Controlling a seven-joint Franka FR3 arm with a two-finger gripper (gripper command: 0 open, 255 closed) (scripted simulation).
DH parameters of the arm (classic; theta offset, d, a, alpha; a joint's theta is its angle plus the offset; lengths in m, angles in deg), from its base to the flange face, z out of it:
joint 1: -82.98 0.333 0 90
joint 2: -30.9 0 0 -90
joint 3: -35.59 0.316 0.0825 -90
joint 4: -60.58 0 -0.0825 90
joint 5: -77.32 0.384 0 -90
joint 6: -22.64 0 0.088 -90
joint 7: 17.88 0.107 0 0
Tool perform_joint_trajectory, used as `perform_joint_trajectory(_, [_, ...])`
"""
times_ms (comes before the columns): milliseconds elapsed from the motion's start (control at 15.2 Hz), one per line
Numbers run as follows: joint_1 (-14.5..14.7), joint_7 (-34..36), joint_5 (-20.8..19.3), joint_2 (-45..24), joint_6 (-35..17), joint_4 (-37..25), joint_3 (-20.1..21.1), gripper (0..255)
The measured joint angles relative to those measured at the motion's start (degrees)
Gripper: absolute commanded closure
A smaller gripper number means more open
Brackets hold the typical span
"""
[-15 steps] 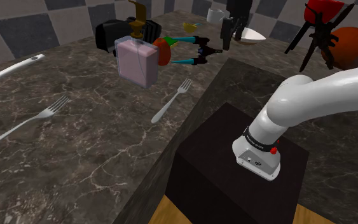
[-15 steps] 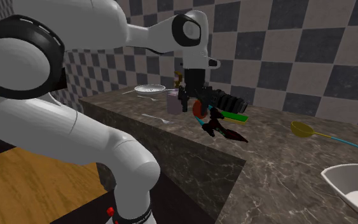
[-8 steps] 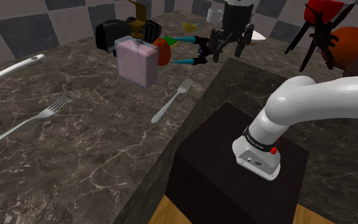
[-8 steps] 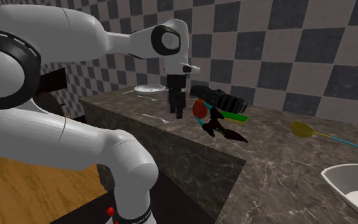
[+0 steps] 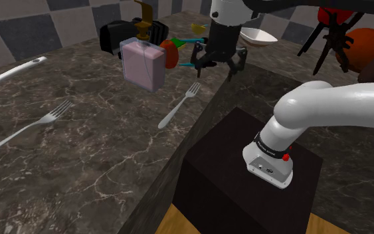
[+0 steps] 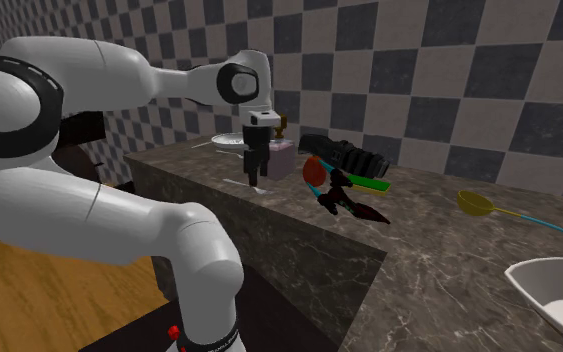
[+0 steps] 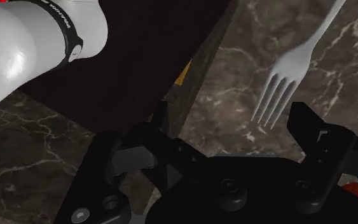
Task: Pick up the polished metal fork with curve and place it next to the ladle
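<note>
Nearest the shoulder camera, the dark stand (image 5: pixel 245 179) blocks the edge of the marbled counter (image 5: pixel 99 166) behind it. The arm (image 5: pixel 338 110) runs off that view's right side and comes back in at the top, so its middle is cut off. In the wrist view the fork's handle runs out past the picture's edge. In the second exterior view the fork is a thin pale sliver by the hand, and its curve is hard to make out.

The arm rises from the stand, bends away to the shoulder view's right, and comes down from above with the hand pointing straight down. The gripper (image 5: pixel 217 68) hangs low over the counter. Its fingers (image 7: pixel 311 130) are spread wide and hold nothing.

The fork (image 5: pixel 177 106) lies flat on the counter, just beside the stand and nearer the camera than the gripper. Its long axis slants, with the handle end toward the shoulder view's lower left and the tines toward the upper right, pointing at the gripper. In the wrist view the tines lie just ahead of the fingers, closer to one of them and untouched.

Beyond the fork stands a pink box (image 5: pixel 142 63). A second fork (image 5: pixel 29 127) lies well apart, toward the shoulder view's left. A white bowl (image 5: pixel 258 36) sits behind the wrist, partly hidden. The yellow ladle (image 6: pixel 477 203) lies well apart from the fork, toward the second exterior view's right.
</note>
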State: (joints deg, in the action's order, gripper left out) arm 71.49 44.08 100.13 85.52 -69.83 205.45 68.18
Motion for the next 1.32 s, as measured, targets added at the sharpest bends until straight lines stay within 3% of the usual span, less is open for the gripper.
perform_joint_trajectory(264, [-5.7, 16.4, 5.9, -2.2, -4.9, -2.7, 9.3, 0])
perform_joint_trajectory(396, [-7.7, 21.2, 7.4, -2.9, -6.6, -3.3, 12.1, 0])
perform_joint_trajectory(858, [-8.1, 22.3, 9.9, -3.4, -11.5, 0.4, 15.4, 0])
perform_joint_trajectory(1254, [-7.9, 22.4, 10.3, -3.4, -12.1, 0.9, 15.9, 0])
perform_joint_trajectory(1320, [-7.9, 22.4, 10.3, -3.4, -12.1, 0.9, 15.9, 255])
